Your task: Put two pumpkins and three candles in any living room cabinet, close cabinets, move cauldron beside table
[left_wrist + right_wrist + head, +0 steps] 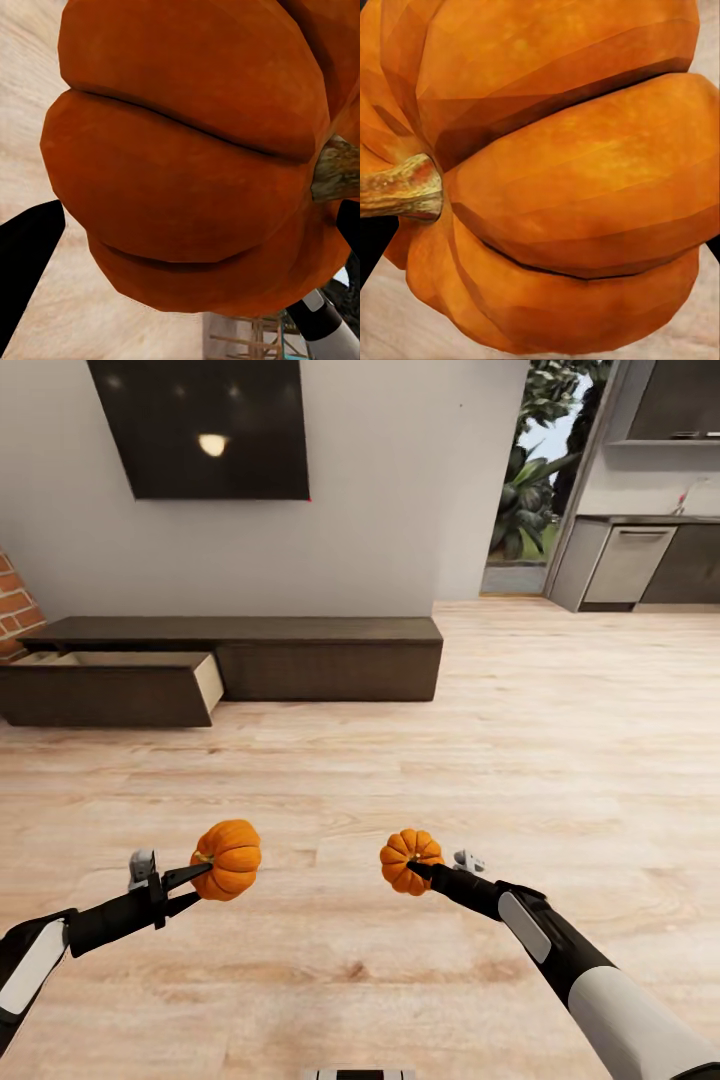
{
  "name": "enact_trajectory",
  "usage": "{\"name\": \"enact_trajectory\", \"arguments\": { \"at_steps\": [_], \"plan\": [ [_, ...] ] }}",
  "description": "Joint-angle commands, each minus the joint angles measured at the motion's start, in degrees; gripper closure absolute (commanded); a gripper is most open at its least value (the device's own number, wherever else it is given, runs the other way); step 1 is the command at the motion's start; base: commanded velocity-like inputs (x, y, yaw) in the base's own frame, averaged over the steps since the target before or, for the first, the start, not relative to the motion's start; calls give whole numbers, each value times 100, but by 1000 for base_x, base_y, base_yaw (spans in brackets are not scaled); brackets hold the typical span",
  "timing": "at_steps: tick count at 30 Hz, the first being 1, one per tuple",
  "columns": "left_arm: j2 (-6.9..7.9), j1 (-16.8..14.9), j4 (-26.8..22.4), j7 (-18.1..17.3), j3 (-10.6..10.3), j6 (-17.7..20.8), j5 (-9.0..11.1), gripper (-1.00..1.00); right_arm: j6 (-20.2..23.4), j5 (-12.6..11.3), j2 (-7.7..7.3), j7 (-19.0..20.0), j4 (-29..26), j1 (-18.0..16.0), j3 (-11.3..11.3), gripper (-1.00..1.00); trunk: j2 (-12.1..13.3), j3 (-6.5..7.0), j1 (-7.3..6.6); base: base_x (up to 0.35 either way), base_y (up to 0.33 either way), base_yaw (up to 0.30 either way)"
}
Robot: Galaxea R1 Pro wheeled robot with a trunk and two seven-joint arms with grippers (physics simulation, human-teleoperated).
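I carry one pumpkin in each hand, clear of the wood floor point(400, 780), because both are bound for the cabinet point(300, 655) at about eleven o'clock, whose left drawer point(120, 685) already stands pulled out with its pale inside showing. My left hand point(200, 877) at eight o'clock is closed on the left pumpkin point(230, 858), its dark fingers point(26, 255) pressed against the ribbed flanks. My right hand point(418, 868) at five o'clock is likewise clamped on the right pumpkin point(410, 860), held stem towards me, so both should go in on one trip.
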Motion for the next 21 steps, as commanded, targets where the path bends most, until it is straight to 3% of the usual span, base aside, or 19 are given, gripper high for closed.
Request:
{"name": "enact_trajectory", "arguments": {
  "at_steps": [1,21],
  "plan": [
    [-1,-5,0,-12,7,56,66,100,26,-72,-6,-14,-10,-5,15,100,-2,-10,1,255,229,223],
    [-1,-4,0,-12,7,56,64,100,26,-72,-6,-15,-10,-5,16,100,-2,-125,1,264,222,222]
  ]
}}
